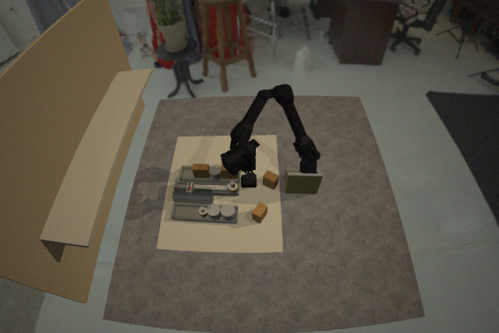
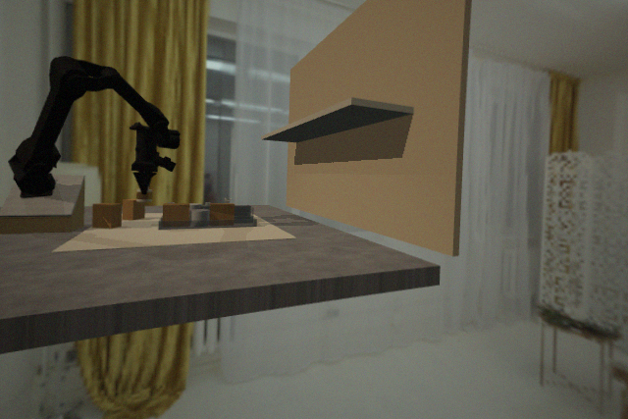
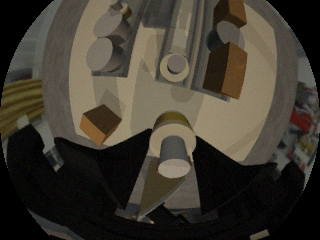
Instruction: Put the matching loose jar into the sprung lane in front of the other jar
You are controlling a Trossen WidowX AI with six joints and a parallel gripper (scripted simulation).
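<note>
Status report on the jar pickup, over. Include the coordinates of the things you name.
Gripper (image 1: 248, 185) (image 2: 143, 193) (image 3: 172, 136) shut on loose jar (image 2: 143, 196) (image 3: 172, 141). Sprung-lane jar (image 1: 232, 186) (image 3: 174, 69) at lane front, in the new one's way; needs pushing back. Jar not loaded yet.

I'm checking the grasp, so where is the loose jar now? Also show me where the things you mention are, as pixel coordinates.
In the wrist view, the jar (image 3: 172, 141) is between the gripper's (image 3: 172, 145) fingers, below the sprung lane's front end.
</note>
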